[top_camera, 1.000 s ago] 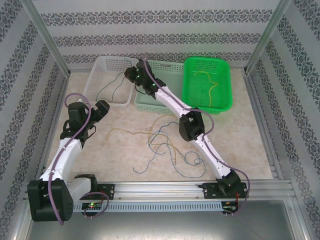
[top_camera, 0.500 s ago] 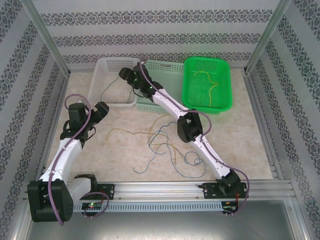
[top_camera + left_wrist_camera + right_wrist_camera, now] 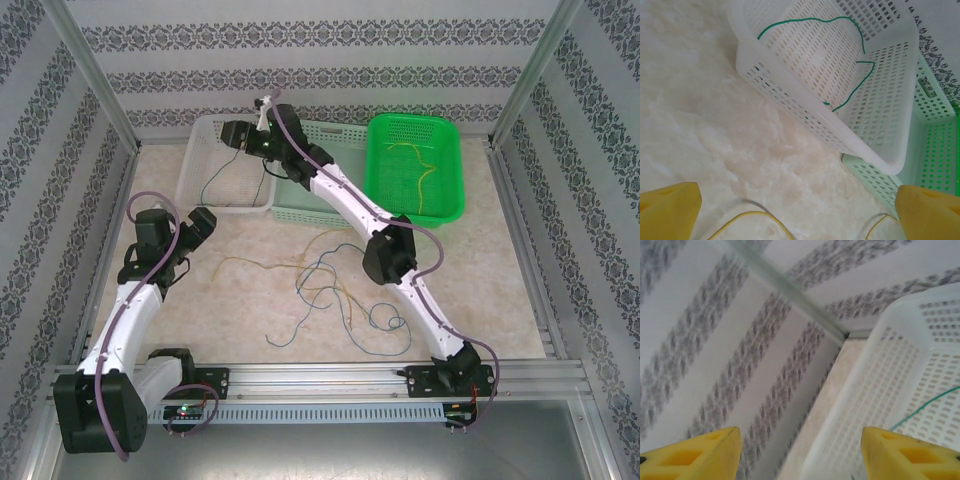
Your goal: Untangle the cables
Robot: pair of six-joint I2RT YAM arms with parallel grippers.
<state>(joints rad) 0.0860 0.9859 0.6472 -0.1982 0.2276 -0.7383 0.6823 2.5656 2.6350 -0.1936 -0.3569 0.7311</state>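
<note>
Now, your tabletop [image 3: 500, 300] carries the tangled blue and yellow cables [image 3: 325, 285] between the arms. Over the white basket [image 3: 190, 165], where the green cable [image 3: 865, 62] seems sorted by colour, your right end effector [image 3: 232, 134] hangs released; the left end effector [image 3: 203, 222] gapes too.

in the left wrist view the bottom edge is cutting off the yellow cable loops [image 3: 747, 213]; from above, the right arm [image 3: 340, 195] is hiding much of the pale green basket [image 3: 295, 213], and the tangled cables [image 3: 325, 285] are running too thin to tell which is crossing over which
</note>
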